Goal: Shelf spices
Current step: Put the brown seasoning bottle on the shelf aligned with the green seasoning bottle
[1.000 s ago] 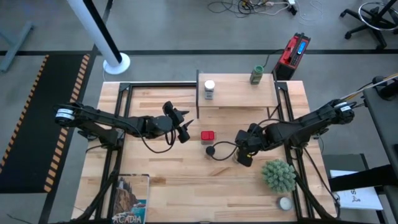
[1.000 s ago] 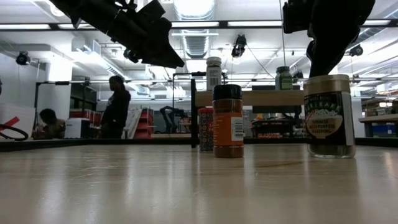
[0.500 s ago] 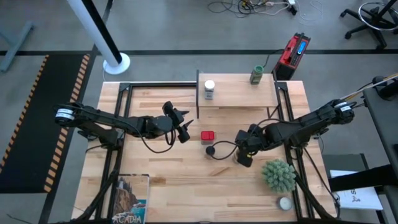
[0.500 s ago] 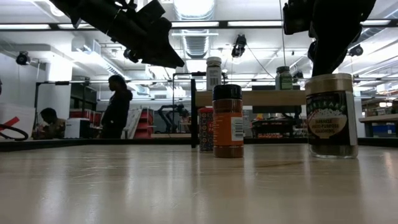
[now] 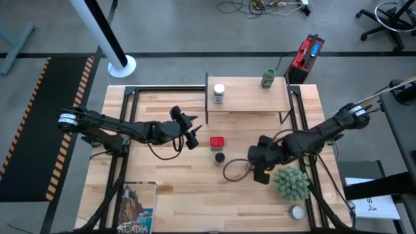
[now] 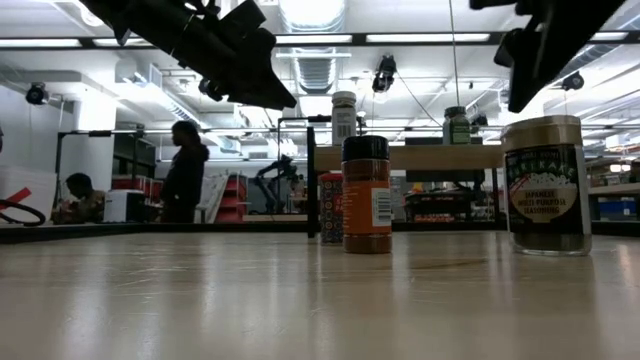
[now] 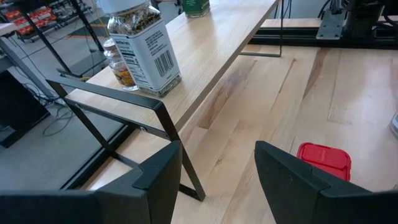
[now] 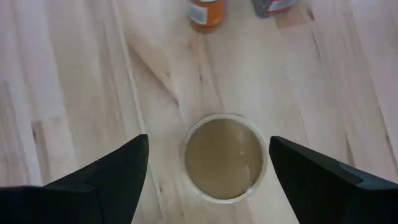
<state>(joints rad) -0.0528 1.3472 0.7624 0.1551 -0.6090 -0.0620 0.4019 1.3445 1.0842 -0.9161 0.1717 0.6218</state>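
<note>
We judge the step in hand to be the right gripper (image 8: pixel 205 180) taking up the tan-lidded jar (image 8: pixel 224 155), which stands upright on the tabletop (image 5: pixel 169 175) just beside the spiky green plant (image 5: pixel 290 182). The fingers are spread wide with the round lid centred in the gap, holding nothing, so we should come straight down, keep the lid evenly between the fingers, and close on the body below the lid rather than on the rim. The plant sits close, so we would lift clear before we swing toward the shelf (image 5: pixel 250 99). In the low view this jar (image 6: pixel 545 185) shows a clear body with dark contents and a printed label. The shelf already carries a white-lidded jar (image 5: pixel 219 92) near its left end and a green-lidded jar (image 5: pixel 268 78) at its far edge, with bare wood between them. The red square tin (image 5: pixel 217 142) and the black-lidded jar (image 5: pixel 220 156) stand on the tabletop in front of the shelf. The left gripper (image 7: pixel 217 177) hovers near the tin, open and empty.
</note>
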